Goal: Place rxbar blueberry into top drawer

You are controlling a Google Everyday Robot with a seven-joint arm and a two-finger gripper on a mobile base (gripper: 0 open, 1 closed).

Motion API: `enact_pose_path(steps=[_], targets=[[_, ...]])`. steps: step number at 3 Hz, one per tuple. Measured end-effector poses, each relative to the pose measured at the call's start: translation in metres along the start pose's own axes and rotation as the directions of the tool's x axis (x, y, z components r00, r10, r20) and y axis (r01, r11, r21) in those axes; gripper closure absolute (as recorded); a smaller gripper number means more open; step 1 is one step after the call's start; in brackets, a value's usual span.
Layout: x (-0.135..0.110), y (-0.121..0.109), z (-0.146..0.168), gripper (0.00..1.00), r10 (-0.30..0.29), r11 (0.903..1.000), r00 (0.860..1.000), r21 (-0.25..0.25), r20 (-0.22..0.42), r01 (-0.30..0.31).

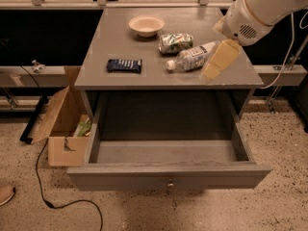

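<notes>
The rxbar blueberry (pixel 124 65), a dark navy bar, lies flat on the left part of the grey table top (pixel 120 47). The top drawer (pixel 168 176) is pulled wide open below the table top and its inside looks empty. My gripper (pixel 217 62) hangs from the white arm (pixel 255 11) at the upper right, over the table's right side, just right of the bottle. It is well to the right of the bar and holds nothing that I can see.
A cream bowl (pixel 146 25) stands at the back of the table. A green-white can and a clear bottle (pixel 192 57) lie right of centre. An open cardboard box (pixel 62 124) and a black cable (pixel 43 186) are on the floor at the left.
</notes>
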State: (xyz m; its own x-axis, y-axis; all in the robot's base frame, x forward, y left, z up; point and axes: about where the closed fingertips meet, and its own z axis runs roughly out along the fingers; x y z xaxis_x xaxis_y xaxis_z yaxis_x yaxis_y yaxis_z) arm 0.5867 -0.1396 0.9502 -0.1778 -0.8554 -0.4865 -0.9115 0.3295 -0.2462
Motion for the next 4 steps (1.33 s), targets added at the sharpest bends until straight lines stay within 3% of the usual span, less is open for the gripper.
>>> enact_pose_path(steps=[1,3,4], targets=[[0.0,0.0,0.0,0.0,0.0,1.0,1.0,0.0,0.0,0.0],[-0.068,-0.041,0.07,0.0,-0.114,0.9922,0.993,-0.05,0.012,0.114],[-0.092,-0.051,0.12,0.0,-0.093,0.9916,0.996,-0.089,0.015,0.094]])
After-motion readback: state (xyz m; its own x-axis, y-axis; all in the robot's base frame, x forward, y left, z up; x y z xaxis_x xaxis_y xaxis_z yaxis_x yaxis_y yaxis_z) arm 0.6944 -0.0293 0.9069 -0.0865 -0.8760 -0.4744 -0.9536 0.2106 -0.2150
